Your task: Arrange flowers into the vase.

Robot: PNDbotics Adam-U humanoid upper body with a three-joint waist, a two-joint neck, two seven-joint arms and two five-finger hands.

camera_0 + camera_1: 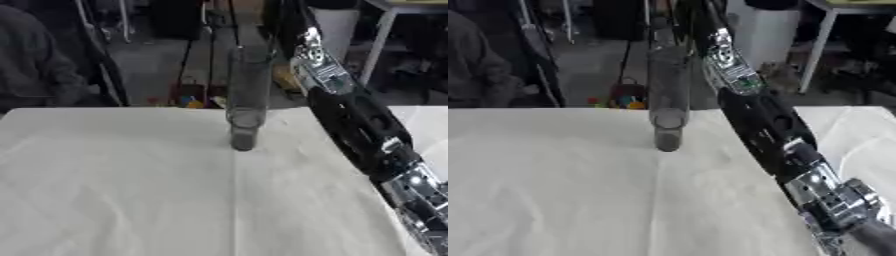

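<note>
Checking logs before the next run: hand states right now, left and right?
Left hand: not in view.
Right hand: partly in view at the top edge; its arm shows, reaching past the vase.

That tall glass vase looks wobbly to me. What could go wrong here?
The vase is tall and narrow on a small base, standing on a wrinkled white tablecloth, so a bump might tip it. The robot's right arm stretches past it close by on the right; a sideways swing could knock it over. No flowers are in view, and the right hand only partly, so the arm is probably reaching beyond the table.
</note>
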